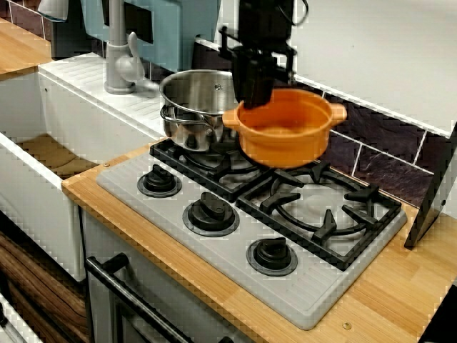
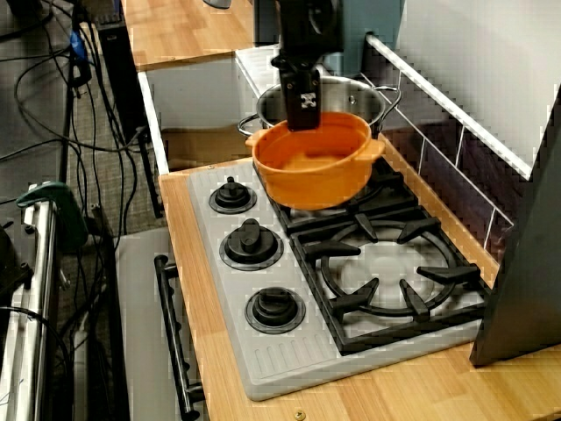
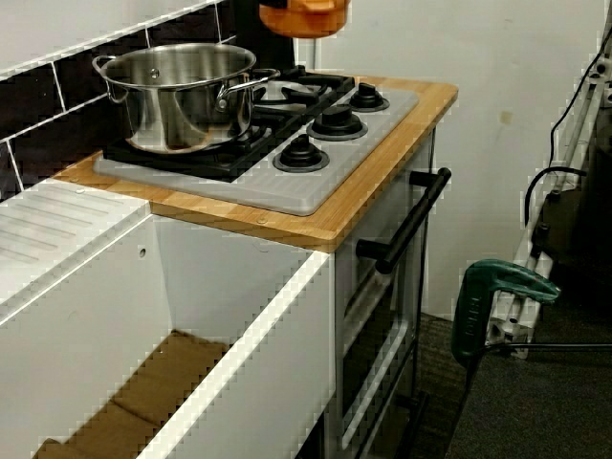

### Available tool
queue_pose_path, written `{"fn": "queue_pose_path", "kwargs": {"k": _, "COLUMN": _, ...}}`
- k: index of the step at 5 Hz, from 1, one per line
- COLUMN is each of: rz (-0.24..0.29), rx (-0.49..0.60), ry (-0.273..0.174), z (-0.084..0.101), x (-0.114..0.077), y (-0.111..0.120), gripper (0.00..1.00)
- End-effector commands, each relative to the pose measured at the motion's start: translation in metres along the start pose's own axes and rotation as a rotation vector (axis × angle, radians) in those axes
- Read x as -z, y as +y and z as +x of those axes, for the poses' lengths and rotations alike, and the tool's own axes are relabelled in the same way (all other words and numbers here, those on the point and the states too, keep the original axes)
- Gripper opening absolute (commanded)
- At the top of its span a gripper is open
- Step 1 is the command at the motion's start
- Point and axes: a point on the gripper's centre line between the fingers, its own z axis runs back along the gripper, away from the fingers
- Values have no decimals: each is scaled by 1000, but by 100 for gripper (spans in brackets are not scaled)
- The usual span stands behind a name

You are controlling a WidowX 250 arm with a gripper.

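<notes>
a wooden counter (image 1: 400, 286) carries a grey stove top (image 1: 164, 225) with 3 knobs (image 1: 211, 212) and 2 black grates, and a white sink (image 1: 28, 193) sits beside it. the gripper (image 1: 255, 98) is clenched on the rim of the orange pot (image 1: 285, 136), which hangs in the air above the grates, just beside the steel pot (image 1: 194, 107) standing on the burner nearest the sink. the low view from the sink side shows only the orange pot's base, at the top edge.

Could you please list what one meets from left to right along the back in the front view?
In order: grey metal tap → shiny steel two-handled pot → orange plastic pot, held by the black gripper → dark leaning board.
</notes>
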Motion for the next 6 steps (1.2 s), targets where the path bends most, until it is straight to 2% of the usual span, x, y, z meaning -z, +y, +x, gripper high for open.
{"fn": "queue_pose_path", "kwargs": {"k": 1, "rz": -11, "rx": 28, "ry": -74, "z": 0, "x": -13, "y": -2, "gripper": 0}}
{"fn": "queue_pose_path", "kwargs": {"k": 2, "rz": 46, "rx": 77, "ry": -53, "z": 8, "x": 0, "y": -13, "gripper": 0}}
{"fn": "queue_pose_path", "kwargs": {"k": 3, "rz": 120, "rx": 226, "ry": -39, "z": 21, "x": 18, "y": -27, "gripper": 0}}
{"fn": "queue_pose_path", "kwargs": {"k": 4, "rz": 152, "rx": 474, "ry": -39, "z": 34, "x": 25, "y": -32, "gripper": 0}}
{"fn": "queue_pose_path", "kwargs": {"k": 5, "rz": 157, "rx": 673, "ry": -14, "z": 45, "x": 28, "y": -27, "gripper": 0}}
{"fn": "queue_pose_path", "kwargs": {"k": 6, "rz": 139, "rx": 699, "ry": 9, "z": 52, "x": 33, "y": -22, "gripper": 0}}
